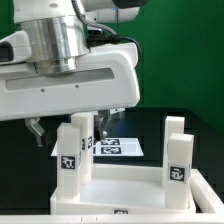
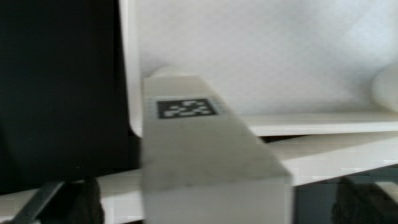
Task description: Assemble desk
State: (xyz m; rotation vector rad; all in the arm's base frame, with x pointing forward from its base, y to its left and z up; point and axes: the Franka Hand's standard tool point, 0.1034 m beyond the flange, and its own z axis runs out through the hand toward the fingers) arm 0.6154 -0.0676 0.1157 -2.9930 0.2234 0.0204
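The desk's white tabletop [image 1: 125, 190] lies underside up at the front, with four white legs standing in its corners. Two tagged legs rise on the exterior view's left [image 1: 69, 160] [image 1: 87, 140] and two legs on the right [image 1: 178, 158]. My gripper [image 1: 68, 128] hangs just over the left legs. In the wrist view a leg [image 2: 205, 150] with a tag on it stands between my dark fingers [image 2: 39, 205], with a gap on each side. The gripper [image 2: 205, 205] is open and holds nothing. The tabletop's textured inside [image 2: 267, 55] fills the area behind the leg.
The marker board [image 1: 118, 148] lies flat on the black table behind the tabletop. The large white arm [image 1: 70, 70] fills the upper part of the exterior view and hides what is behind it. A green wall stands at the back.
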